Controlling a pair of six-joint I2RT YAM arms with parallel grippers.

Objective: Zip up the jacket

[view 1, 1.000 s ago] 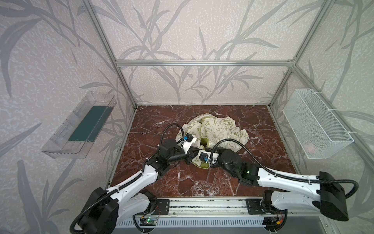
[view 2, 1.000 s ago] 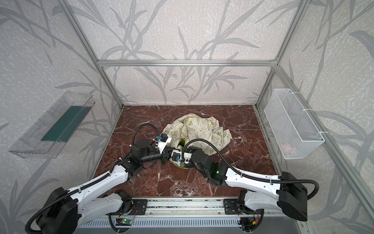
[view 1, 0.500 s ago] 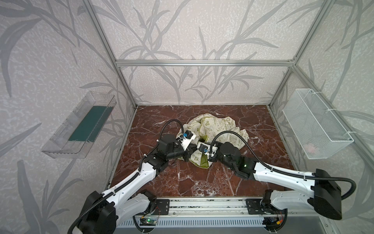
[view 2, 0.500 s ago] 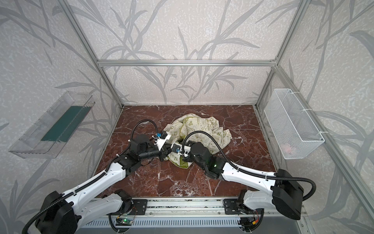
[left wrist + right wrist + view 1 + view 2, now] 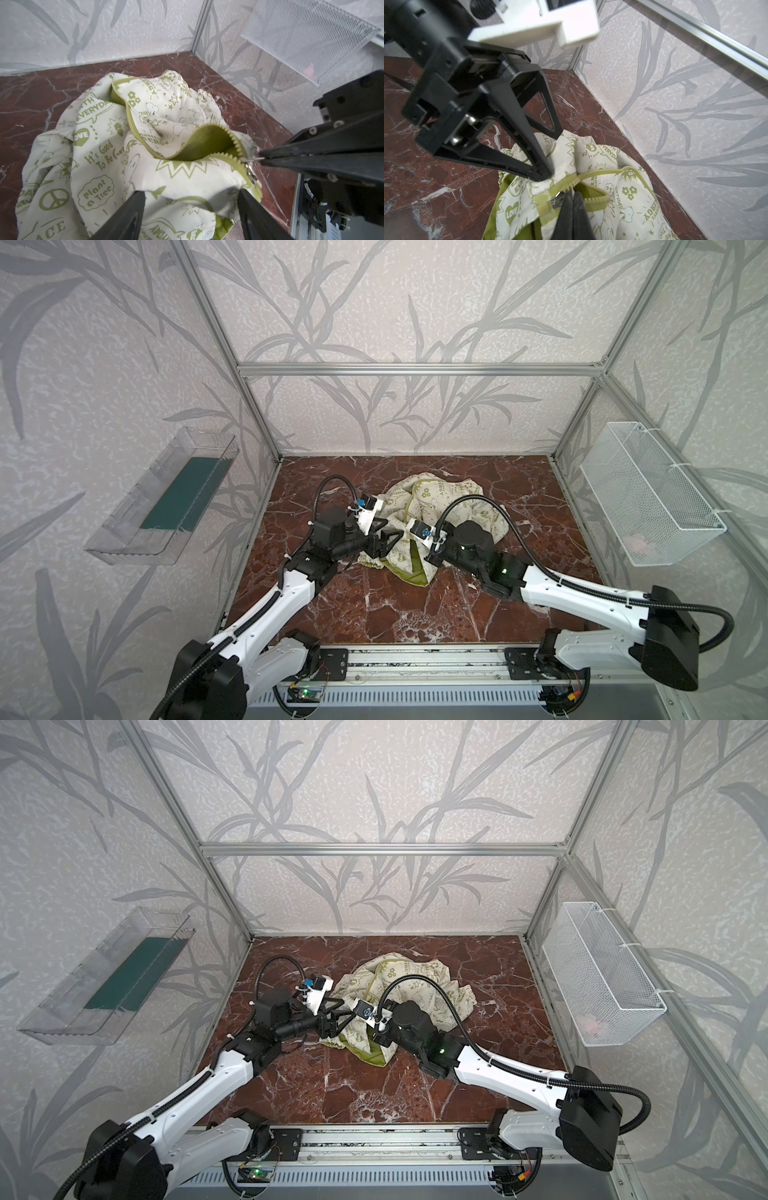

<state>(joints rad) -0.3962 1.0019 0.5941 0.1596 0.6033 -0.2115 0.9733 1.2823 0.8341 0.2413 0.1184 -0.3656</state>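
The jacket (image 5: 440, 518) lies crumpled near the middle of the red marble floor (image 5: 374, 605), cream cloth with olive-green doodles and words, its green lining showing along the open front. In both top views the two arms meet over the near edge of the heap, the left one from the left and the right one from the right.

The left gripper (image 5: 548, 154) has its jaws spread apart. In the right wrist view one finger (image 5: 537, 166) presses its tip against the cream cloth beside the zipper (image 5: 234, 160), and the other tip touches a fold further up. In the left wrist view the two black fingers straddle a bulge of the fabric with a wide gap between them; they seem to rest on the cloth rather than pinch it, and the tips are in view there.

The right gripper (image 5: 574, 194) is closed tight, its tips pinching the thin metal pull of the zipper slider (image 5: 557, 200). The slider sits near the bottom end of the zipper, and above it the two rows of green teeth run apart, with the lining showing between them.
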